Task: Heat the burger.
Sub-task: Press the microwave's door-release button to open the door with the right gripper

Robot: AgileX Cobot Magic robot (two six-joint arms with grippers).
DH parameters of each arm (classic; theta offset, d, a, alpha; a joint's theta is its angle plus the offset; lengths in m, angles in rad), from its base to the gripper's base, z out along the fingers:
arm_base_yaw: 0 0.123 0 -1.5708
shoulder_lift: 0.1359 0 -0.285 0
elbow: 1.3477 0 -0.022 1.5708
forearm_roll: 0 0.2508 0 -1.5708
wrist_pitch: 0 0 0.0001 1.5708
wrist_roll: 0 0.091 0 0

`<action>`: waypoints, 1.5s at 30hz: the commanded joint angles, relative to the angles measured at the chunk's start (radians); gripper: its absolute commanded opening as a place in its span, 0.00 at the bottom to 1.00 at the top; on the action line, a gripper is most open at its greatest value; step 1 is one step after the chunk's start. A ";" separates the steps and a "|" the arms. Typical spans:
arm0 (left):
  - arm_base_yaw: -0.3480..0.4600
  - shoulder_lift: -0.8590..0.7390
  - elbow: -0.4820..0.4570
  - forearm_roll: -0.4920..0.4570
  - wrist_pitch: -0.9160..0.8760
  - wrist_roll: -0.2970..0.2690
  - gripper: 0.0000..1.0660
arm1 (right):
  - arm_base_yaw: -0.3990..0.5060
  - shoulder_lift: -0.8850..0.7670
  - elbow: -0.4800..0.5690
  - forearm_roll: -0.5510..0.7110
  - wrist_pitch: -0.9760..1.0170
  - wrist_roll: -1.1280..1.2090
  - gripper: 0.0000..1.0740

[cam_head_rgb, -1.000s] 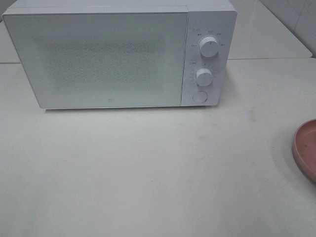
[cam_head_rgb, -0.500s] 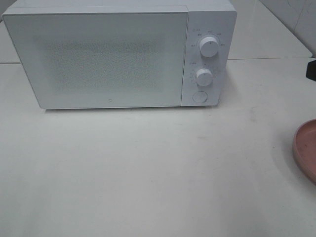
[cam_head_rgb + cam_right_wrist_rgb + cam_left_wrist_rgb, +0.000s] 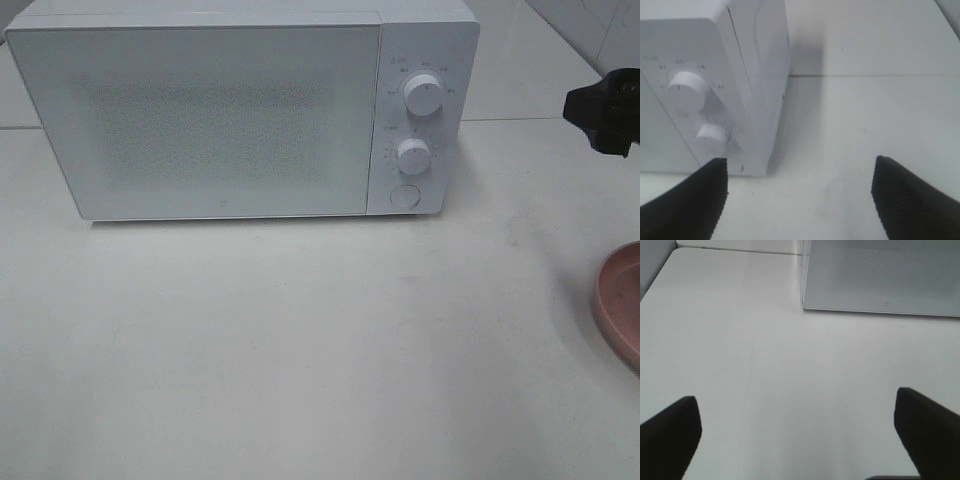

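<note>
Where the high view catches the right jaws, at its right edge, they are a dark shape over the counter (image 3: 300, 350), their spread unclear. The white microwave (image 3: 220, 110), door shut, stands well off to their left, and a pink plate (image 3: 622, 300) lies near them, toward the camera. From the left wrist, the left jaws stand wide, counter showing between their fingers (image 3: 670, 435); the microwave's door corner lies ahead. From the right wrist, the right jaws gape wide, holding nothing, the upper knob (image 3: 687, 90) and lower knob (image 3: 712, 135) ahead. Where the burger is cannot be told.
</note>
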 commanded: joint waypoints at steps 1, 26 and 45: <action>-0.002 -0.024 0.002 -0.004 -0.016 0.001 0.96 | -0.004 0.031 0.027 0.001 -0.141 0.006 0.71; -0.002 -0.024 0.002 -0.004 -0.016 0.001 0.96 | 0.355 0.447 0.152 0.443 -0.868 -0.218 0.71; -0.002 -0.024 0.002 -0.004 -0.016 0.001 0.96 | 0.659 0.603 0.152 0.772 -1.099 -0.270 0.71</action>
